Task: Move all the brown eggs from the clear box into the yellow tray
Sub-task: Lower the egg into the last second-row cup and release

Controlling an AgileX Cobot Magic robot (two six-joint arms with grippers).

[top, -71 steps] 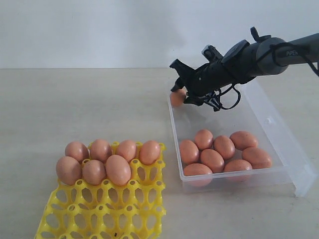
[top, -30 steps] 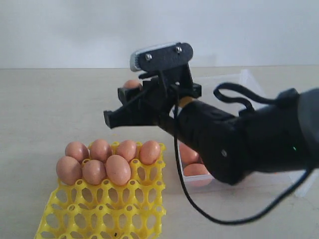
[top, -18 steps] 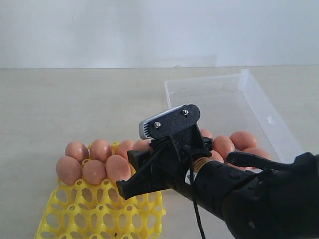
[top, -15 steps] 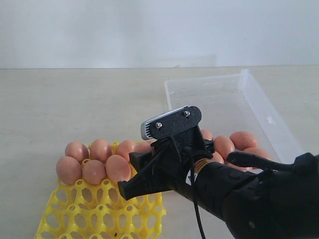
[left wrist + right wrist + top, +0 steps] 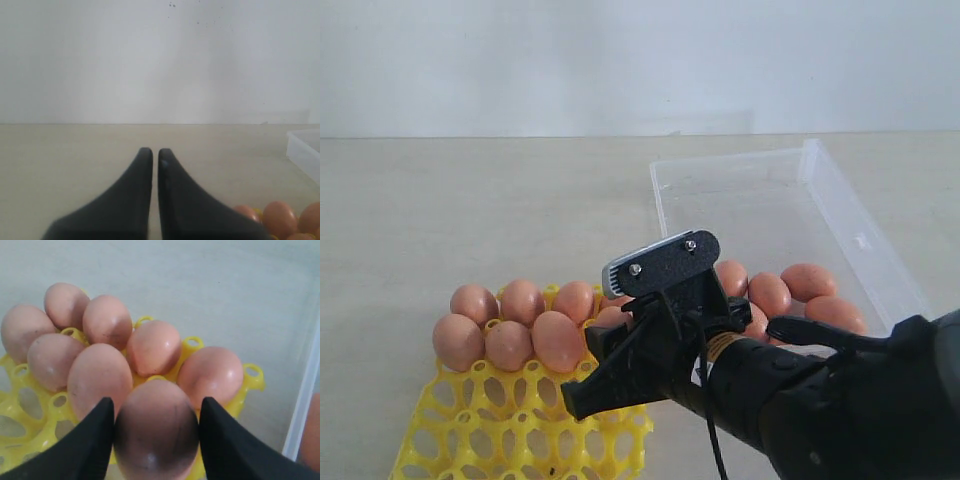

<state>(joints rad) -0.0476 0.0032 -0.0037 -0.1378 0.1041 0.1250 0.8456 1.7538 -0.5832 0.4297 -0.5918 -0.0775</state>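
Brown eggs [image 5: 557, 340], matte-shelled and oval, sit seven strong in the far cups of the yellow tray [image 5: 510, 430]. The tray is a glossy plastic grid of round openings with pegs between. Four eggs fill the back row and three the next.

My left gripper [image 5: 155, 151] hangs off from the tray. Its smooth black fingers are drawn almost together, with only a slit between them and nothing in it.

Over the tray's right side, beside the third egg of the second row, my right gripper [image 5: 156, 402] clasps a carried egg [image 5: 156, 440] by its flanks between two black pads. I cannot tell whether that egg sits in a cup. On that arm's wrist I see a small white label [image 5: 720, 347], too small to read.

Right of the tray lies the clear box [image 5: 840, 200], thin transparent plastic with low walls. At least four boxed eggs [image 5: 808, 281] cluster at the end level with the tray, and my arm hides the rest.
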